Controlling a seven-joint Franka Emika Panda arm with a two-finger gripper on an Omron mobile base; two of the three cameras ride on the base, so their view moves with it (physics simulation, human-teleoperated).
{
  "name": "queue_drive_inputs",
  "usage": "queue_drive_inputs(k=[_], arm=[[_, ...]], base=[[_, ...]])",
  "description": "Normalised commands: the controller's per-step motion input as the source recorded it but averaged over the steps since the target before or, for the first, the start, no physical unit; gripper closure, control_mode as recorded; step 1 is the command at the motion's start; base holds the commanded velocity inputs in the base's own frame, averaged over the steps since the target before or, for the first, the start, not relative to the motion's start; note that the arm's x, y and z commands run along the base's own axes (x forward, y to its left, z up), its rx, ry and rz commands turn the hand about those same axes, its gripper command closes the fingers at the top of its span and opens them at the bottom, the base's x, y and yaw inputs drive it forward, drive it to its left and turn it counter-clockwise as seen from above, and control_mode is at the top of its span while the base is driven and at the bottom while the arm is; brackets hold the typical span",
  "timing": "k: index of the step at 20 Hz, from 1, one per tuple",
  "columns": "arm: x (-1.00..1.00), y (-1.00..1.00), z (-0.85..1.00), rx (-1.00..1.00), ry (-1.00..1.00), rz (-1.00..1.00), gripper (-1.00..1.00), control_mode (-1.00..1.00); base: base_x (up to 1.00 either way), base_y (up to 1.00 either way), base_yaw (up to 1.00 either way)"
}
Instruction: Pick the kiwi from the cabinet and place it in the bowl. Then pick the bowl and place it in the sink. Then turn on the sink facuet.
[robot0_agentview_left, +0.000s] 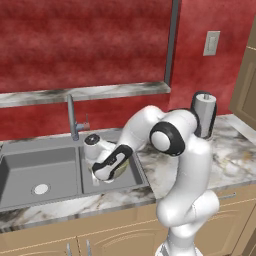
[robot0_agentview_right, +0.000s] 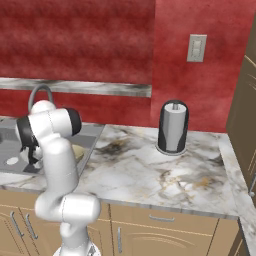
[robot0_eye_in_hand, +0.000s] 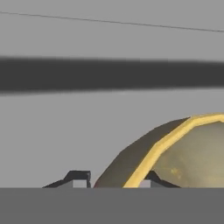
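My gripper (robot0_agentview_left: 102, 172) reaches down into the right basin of the grey sink (robot0_agentview_left: 40, 170), shut on the wall of the yellow-olive bowl (robot0_agentview_left: 128, 161). In the hand view the bowl (robot0_eye_in_hand: 183, 153) shows its pale rim running between my gripper's (robot0_eye_in_hand: 114, 178) two dark tips, just over the grey basin floor. In the right base view the bowl (robot0_agentview_right: 79, 151) peeks out behind my arm. The faucet (robot0_agentview_left: 71, 117) stands behind the divider of the basins. The kiwi is hidden. A brown cabinet door (robot0_agentview_left: 247, 80) stands at the far right.
A dark paper-towel holder (robot0_agentview_right: 173, 127) stands on the marbled counter (robot0_agentview_right: 150, 170) right of the sink. A stone ledge (robot0_agentview_left: 85, 92) runs along the red wall above the faucet. Drawer fronts with metal handles (robot0_agentview_right: 162, 218) lie below the counter.
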Motion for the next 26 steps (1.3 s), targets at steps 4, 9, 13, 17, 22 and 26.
queue_drive_inputs(k=[4, 9, 13, 17, 22, 26], arm=[[-0.13, 0.03, -0.08, 0.00, -0.02, 0.00, -1.00, -1.00], [-0.33, -0.03, 0.32, 0.00, -0.07, 0.00, -1.00, -1.00], [-0.36, -0.16, 0.81, 0.00, -0.07, 0.00, -1.00, -1.00], [-0.32, -0.30, 0.99, 0.00, -0.05, 0.00, -1.00, -1.00], [-0.17, -0.43, 1.00, 0.02, 0.00, 0.00, -1.00, -1.00], [-0.10, -0.57, 0.91, 0.09, 0.00, 0.00, -1.00, -1.00]], base=[[0.00, 0.00, 0.00], [0.00, 0.00, 0.00], [0.00, 0.00, 0.00], [0.00, 0.00, 0.00], [0.00, 0.00, 0.00], [0.00, 0.00, 0.00]])
